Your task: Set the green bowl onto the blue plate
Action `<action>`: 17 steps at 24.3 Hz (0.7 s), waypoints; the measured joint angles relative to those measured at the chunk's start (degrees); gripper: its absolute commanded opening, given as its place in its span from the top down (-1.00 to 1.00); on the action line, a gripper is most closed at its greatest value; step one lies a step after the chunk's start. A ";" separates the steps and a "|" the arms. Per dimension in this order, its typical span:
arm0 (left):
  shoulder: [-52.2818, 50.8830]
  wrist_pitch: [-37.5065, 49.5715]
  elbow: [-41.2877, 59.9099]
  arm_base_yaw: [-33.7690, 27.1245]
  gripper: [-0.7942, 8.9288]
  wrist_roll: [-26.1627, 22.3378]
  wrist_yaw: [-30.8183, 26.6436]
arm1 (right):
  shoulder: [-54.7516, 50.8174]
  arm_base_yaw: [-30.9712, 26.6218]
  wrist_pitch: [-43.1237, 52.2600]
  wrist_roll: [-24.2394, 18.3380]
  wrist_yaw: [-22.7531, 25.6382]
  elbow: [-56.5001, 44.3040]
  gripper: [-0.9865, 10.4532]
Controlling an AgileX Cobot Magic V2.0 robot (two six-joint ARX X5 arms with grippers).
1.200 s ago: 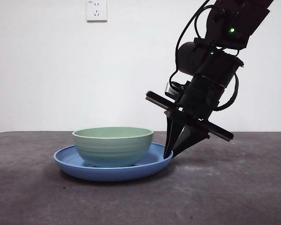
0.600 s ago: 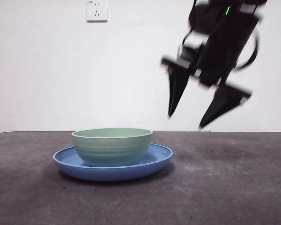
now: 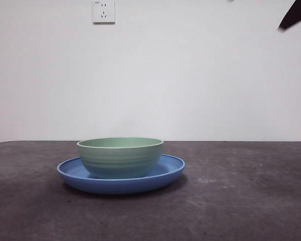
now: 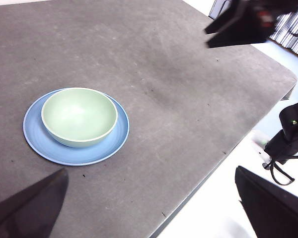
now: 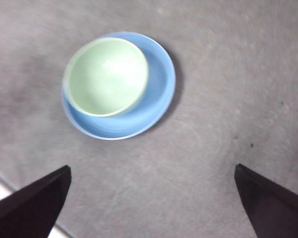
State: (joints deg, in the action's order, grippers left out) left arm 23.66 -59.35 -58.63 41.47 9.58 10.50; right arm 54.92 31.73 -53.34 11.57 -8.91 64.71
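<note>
The green bowl (image 3: 120,156) sits upright inside the blue plate (image 3: 170,170) on the dark table, with nothing touching either. From high above, the right wrist view looks down on the bowl (image 5: 107,77) and the plate (image 5: 156,94); my right gripper (image 5: 152,167) is open and empty. Only its black tip (image 3: 296,15) shows in the front view's top right corner. My left gripper (image 4: 150,171) is also open and empty, held high and off to one side of the bowl (image 4: 79,116) and plate (image 4: 116,144). The right arm's gripper (image 4: 243,25) hangs far from the dishes.
A white wall socket (image 3: 104,11) is on the wall behind. The table's edge (image 4: 228,148) runs diagonally in the left wrist view, with a black device and cable (image 4: 290,139) beyond it.
The right gripper has risen from beside the plate's right rim, up and to the right, almost out of the front view. Bowl and plate have stayed still.
</note>
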 measured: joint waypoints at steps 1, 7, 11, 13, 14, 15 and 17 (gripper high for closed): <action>0.00 0.00 0.00 0.00 -0.45 0.00 0.00 | -2.27 0.57 -0.07 -0.20 0.02 -0.74 -0.10; 0.00 -0.22 0.00 0.00 -0.45 0.00 0.00 | -18.69 2.40 -1.70 -0.59 0.00 -8.81 -0.28; 0.00 -0.42 0.00 0.02 -0.45 0.00 0.00 | -21.75 2.40 -3.37 -0.59 -0.11 -9.68 -0.28; 0.00 -0.42 0.00 0.00 -0.43 0.00 0.00 | -22.29 2.40 -4.15 -0.59 -1.22 -9.68 -0.28; 0.00 -0.42 0.00 0.00 -0.35 0.00 0.00 | -22.38 2.40 -4.13 -0.59 -2.34 -9.68 -0.28; 0.00 -0.42 0.00 0.00 -0.07 0.00 0.00 | -22.38 2.40 -4.13 -0.57 -3.65 -9.68 -0.08; 0.00 -0.44 0.00 0.00 0.85 0.00 0.00 | -22.38 2.40 -4.20 -0.37 -6.51 -9.68 0.83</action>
State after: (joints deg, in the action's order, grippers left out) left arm 23.66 -59.79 -58.63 41.47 9.58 10.50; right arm 32.53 34.13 -57.54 11.20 -15.42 55.02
